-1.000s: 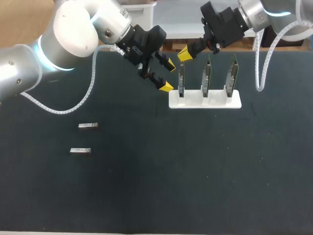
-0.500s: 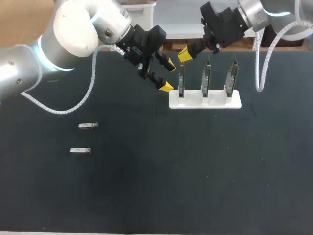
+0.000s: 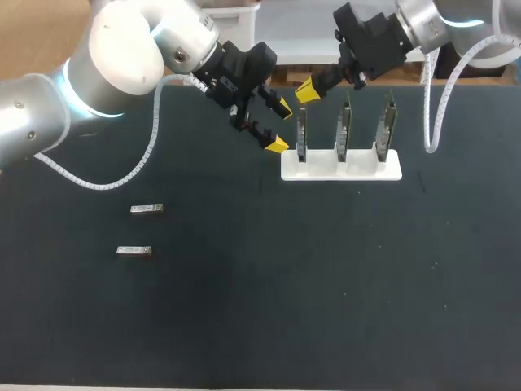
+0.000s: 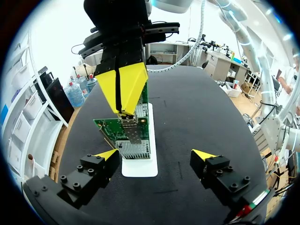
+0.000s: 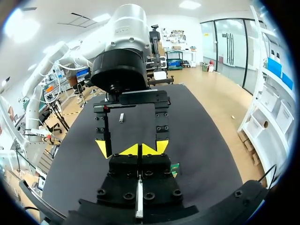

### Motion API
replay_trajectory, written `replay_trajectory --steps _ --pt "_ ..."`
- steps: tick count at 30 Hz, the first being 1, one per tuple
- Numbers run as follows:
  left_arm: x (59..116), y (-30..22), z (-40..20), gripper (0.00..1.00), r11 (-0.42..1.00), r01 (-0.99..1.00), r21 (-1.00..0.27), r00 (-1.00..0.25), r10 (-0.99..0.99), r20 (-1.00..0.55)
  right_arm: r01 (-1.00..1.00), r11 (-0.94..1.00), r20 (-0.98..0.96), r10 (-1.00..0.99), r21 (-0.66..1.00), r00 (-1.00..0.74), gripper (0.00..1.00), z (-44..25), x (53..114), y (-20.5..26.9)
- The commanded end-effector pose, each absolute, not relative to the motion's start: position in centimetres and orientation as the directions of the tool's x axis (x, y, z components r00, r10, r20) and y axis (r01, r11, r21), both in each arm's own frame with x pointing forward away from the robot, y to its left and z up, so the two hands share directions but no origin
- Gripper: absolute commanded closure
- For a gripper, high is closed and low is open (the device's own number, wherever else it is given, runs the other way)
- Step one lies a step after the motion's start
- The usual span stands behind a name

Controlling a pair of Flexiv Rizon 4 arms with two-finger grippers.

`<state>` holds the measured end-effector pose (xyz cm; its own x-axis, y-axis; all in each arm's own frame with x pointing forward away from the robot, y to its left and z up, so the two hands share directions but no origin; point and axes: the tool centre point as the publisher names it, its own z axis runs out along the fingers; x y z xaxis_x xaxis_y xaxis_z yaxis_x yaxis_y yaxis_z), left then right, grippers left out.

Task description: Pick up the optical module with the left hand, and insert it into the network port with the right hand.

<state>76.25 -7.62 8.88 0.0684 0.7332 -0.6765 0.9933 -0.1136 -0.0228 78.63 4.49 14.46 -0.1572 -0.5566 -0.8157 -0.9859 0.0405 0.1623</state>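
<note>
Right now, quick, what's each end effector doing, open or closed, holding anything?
Left end effector: open, holding nothing.
Right end effector: closed, tips together by a circuit board; whether it pinches anything cannot be told.

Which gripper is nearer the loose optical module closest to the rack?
Left. The left gripper hangs beside the white rack, well away from that optical module; the right gripper is farther, over the rack's end board.
</note>
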Motion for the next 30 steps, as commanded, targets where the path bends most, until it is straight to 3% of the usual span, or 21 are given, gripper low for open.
replay_trajectory --steps 1,11,30 --pt "76.2 -7.6 8.9 0.00 -0.113 0.993 -0.022 0.068 0.734 -0.675 -0.990 0.044 -0.839 -0.527 0.133 -0.136 1.00 15.8 78.1 3.9" --pt "76.2 -7.6 8.9 0.00 -0.113 0.993 -0.022 0.068 0.734 -0.675 -0.993 0.053 -0.875 -0.469 0.107 -0.119 1.00 18.7 78.1 0.3" --pt "76.2 -7.6 8.9 0.00 -0.113 0.993 -0.022 0.068 0.734 -0.675 -0.990 -0.035 -0.840 -0.534 0.134 -0.095 1.00 17.0 77.0 -5.9"
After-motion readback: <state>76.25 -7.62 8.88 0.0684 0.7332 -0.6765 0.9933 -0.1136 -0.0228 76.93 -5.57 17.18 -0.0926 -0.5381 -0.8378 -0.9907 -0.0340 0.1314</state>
